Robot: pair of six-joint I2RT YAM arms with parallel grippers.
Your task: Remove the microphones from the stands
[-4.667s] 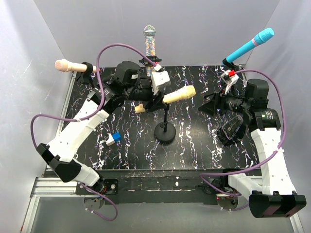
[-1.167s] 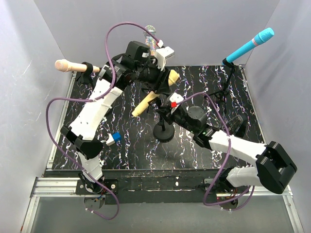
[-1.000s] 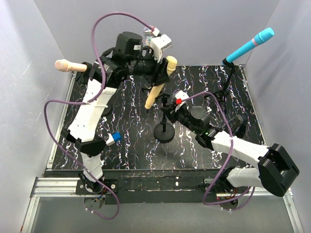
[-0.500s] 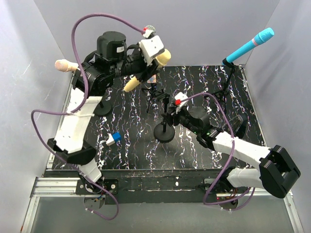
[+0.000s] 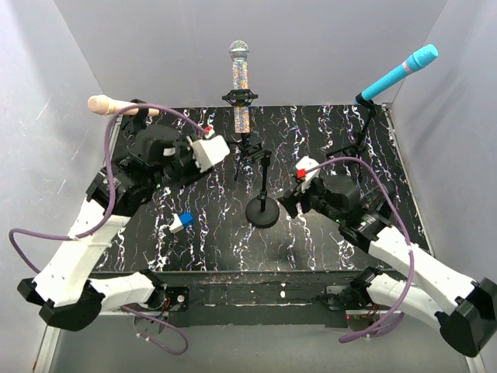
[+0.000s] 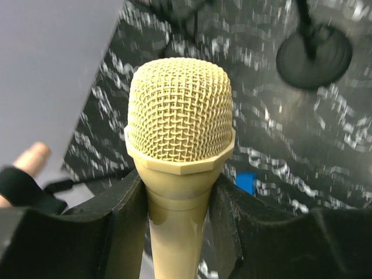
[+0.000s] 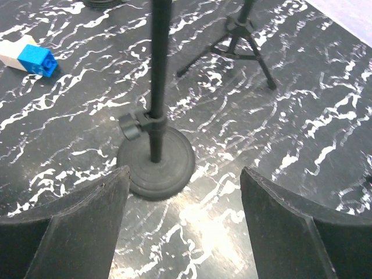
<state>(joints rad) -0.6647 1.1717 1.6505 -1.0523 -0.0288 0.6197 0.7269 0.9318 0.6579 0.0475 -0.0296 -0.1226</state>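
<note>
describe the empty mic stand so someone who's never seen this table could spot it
On the black, white-veined table, look at the very middle, just in front of the glittery microphone on its tripod. The empty stand is a thin black pole on a flat round base; it alone carries no microphone, while the others each hold one.

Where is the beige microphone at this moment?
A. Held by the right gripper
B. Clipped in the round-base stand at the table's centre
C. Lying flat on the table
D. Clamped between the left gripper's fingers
D. The left wrist view shows the beige microphone pinched in the left gripper, while the round-base stand carries no microphone and the right gripper is open with nothing in it.
</note>
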